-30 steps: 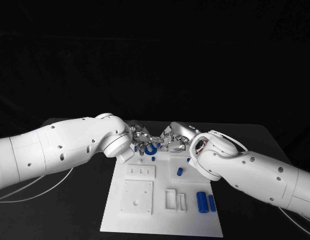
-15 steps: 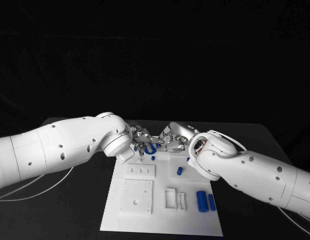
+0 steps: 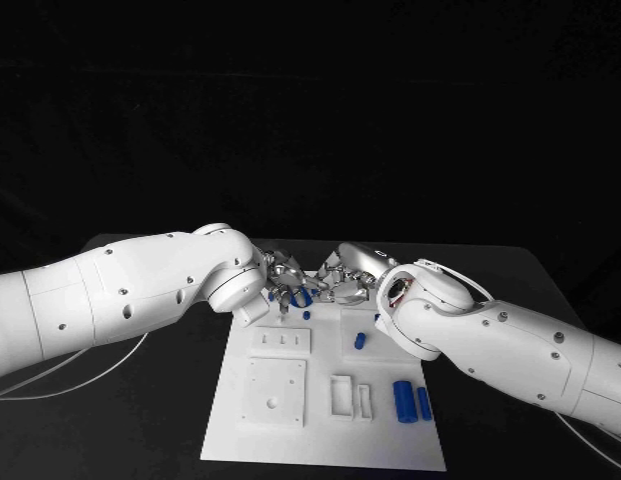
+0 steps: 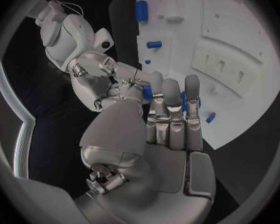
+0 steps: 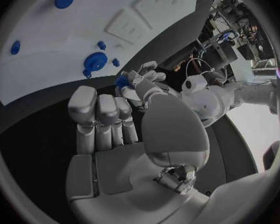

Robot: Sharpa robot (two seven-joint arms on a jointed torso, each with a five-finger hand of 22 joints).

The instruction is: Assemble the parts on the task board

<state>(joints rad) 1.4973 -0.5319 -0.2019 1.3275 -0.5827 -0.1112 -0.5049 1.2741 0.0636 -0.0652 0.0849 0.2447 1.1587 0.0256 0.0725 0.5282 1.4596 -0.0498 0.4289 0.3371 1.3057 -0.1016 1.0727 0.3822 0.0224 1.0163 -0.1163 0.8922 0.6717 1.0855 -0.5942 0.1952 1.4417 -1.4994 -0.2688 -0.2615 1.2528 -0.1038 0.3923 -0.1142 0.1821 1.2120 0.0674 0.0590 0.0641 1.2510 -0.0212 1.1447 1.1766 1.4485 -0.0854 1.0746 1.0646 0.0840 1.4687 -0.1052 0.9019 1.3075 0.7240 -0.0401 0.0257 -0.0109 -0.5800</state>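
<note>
- Left hand [image 3: 279, 280] and right hand [image 3: 342, 277] meet fingertip to fingertip over the far end of the task board [image 3: 325, 440]
- Between them sits a small blue part [image 3: 300, 297]; the left hand's fingers curl around it and seem to hold it, while the right hand's grip cannot be told
- The step looks like passing or turning this part between the two hands, in the air
- More blue parts [image 3: 405, 403] lie nearer on the board, which rests on the black tabletop [image 3: 166, 420]
</note>
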